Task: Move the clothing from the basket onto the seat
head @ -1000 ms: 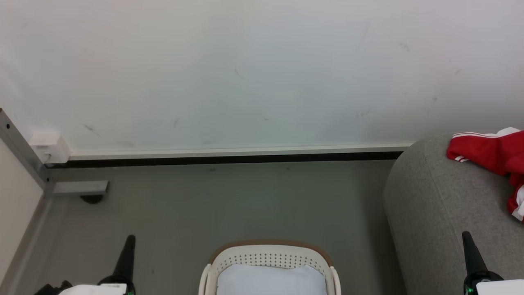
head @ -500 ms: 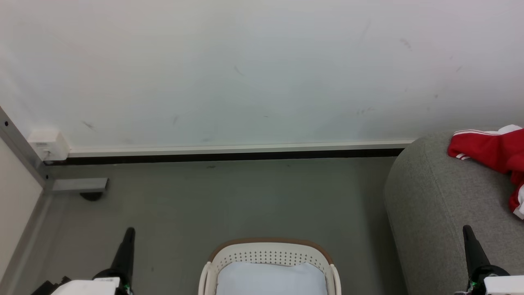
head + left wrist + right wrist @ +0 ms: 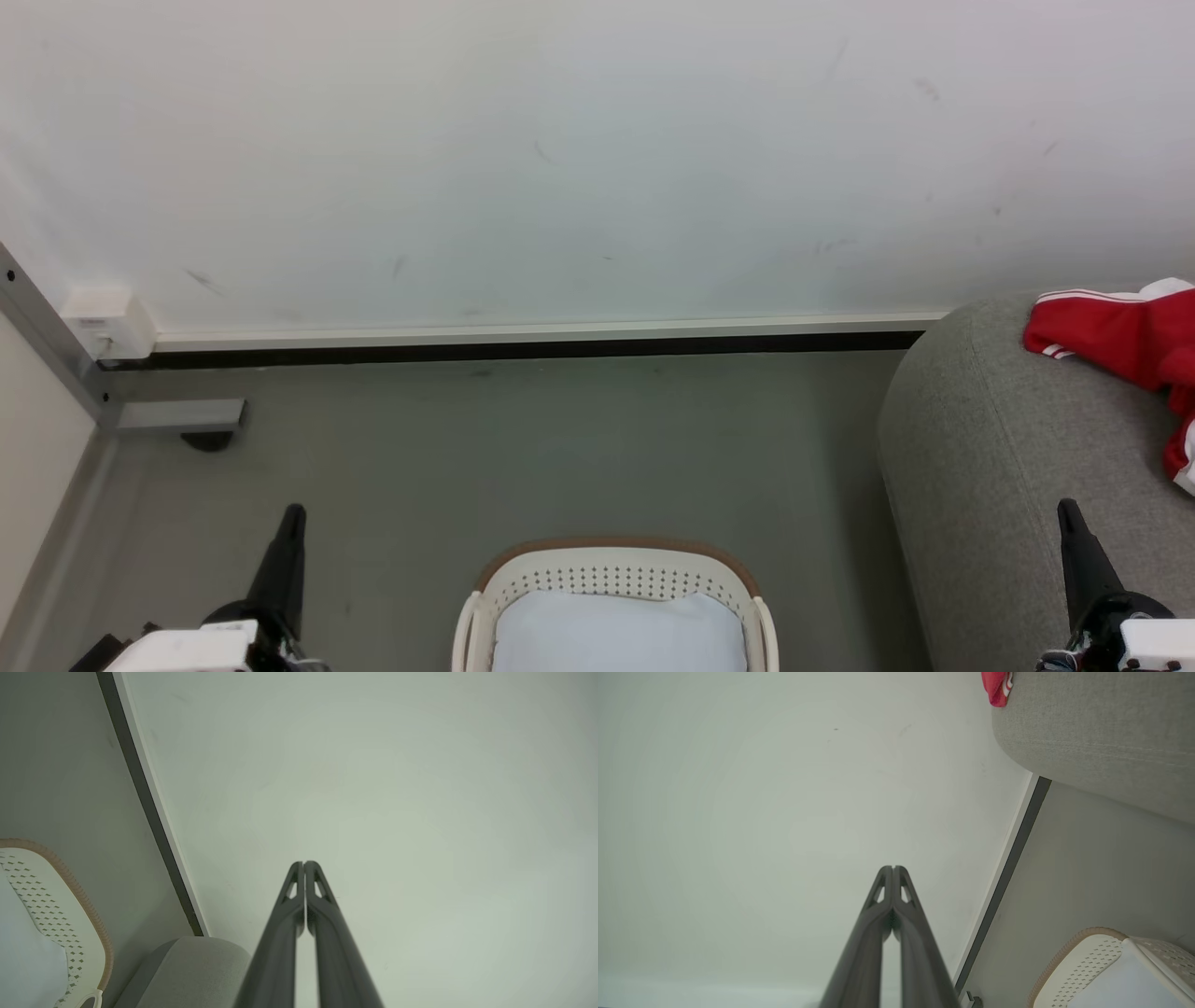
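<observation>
Head view, clothing [image 3: 1111, 336] on seat [image 3: 980, 448], beyond right end effector [image 3: 1067, 509]

A scuffed white wall [image 3: 597, 140] meets grey floor [image 3: 523, 448] at a dark baseboard [image 3: 523, 350].

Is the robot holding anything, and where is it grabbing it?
Nothing. The left gripper and right gripper are both shut on empty air; the red clothing lies on the seat.
</observation>
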Available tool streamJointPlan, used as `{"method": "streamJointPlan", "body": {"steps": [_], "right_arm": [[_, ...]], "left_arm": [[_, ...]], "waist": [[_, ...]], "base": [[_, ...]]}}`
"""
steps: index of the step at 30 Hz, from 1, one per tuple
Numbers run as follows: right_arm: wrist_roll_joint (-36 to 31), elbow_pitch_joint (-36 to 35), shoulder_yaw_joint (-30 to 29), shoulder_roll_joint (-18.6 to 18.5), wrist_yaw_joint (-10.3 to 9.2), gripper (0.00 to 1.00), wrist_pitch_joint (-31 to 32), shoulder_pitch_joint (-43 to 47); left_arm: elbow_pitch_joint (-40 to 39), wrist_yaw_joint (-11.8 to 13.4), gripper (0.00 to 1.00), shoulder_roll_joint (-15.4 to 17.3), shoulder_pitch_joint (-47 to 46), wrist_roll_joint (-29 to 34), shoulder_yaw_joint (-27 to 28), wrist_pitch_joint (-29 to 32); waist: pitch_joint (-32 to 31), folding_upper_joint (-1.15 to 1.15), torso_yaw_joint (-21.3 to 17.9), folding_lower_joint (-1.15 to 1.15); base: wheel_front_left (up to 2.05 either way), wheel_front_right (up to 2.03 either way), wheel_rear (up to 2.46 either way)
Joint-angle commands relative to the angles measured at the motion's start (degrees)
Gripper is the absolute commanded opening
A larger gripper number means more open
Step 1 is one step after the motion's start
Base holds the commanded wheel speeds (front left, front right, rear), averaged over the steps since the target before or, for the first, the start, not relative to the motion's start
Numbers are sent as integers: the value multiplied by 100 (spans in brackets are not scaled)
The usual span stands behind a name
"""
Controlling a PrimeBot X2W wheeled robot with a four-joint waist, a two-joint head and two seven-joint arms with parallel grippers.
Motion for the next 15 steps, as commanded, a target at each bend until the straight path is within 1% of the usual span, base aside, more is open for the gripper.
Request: {"method": "streamJointPlan", "body": {"steps": [1, 3, 15], "right_arm": [[164, -57, -31, -48, -12, 0, 46, -75], [228, -65, -35, -48, -12, 0, 63, -86], [217, -60, -33, -47, -12, 0, 66, -85]], "left_arm": [[-29, -34, 0, 25, -79, -138, 26, 40], [-30, -34, 0, 25, -87, -237, 31, 60], [-29, -33, 0, 24, -86, -232, 29, 64]], "waist": [[9, 0, 0, 0], [18, 0, 0, 0], [20, 0, 0, 0]], "base": [[0, 0, 0], [0, 0, 0], [0, 0, 0]]}}
